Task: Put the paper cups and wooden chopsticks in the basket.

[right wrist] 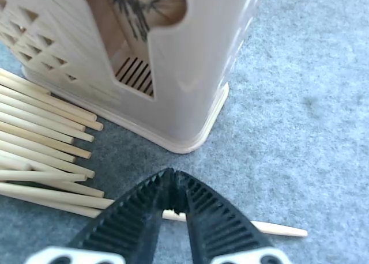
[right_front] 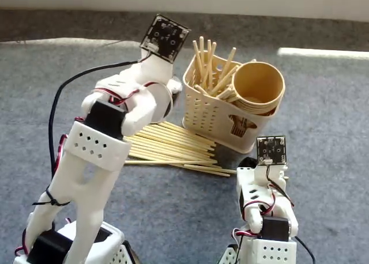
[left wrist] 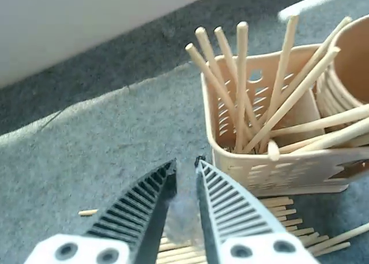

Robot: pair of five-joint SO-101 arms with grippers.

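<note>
Judging from how things lie, you are well past halfway. The basket (right_front: 219, 117) stands on the table (right_front: 323, 160) toward its far edge, and the paper cups (right_front: 259, 86) already sit nested in its right-hand part, tipped on their side with the mouth facing up and outward. A bundle of upright chopsticks (right_front: 206, 59) leans in the other part, ends fanned above the rim. What you have left is the loose pile of chopsticks (right_front: 167, 146), lying flat on the table against the basket's near side and spreading toward the left arm. A single chopstick (right wrist: 277, 229) lies a little apart from that pile, close to the basket's near corner.

Your left gripper (left wrist: 185, 167) hangs above the table just beside the basket's left wall, its jaws parted by a narrow gap with nothing between them.

Your right gripper (right wrist: 173, 177) sits low by the basket's near corner, tips pressed together. The single chopstick runs under it; it looks to be lying beneath the jaws rather than pinched, so treat that hand as empty.
</note>
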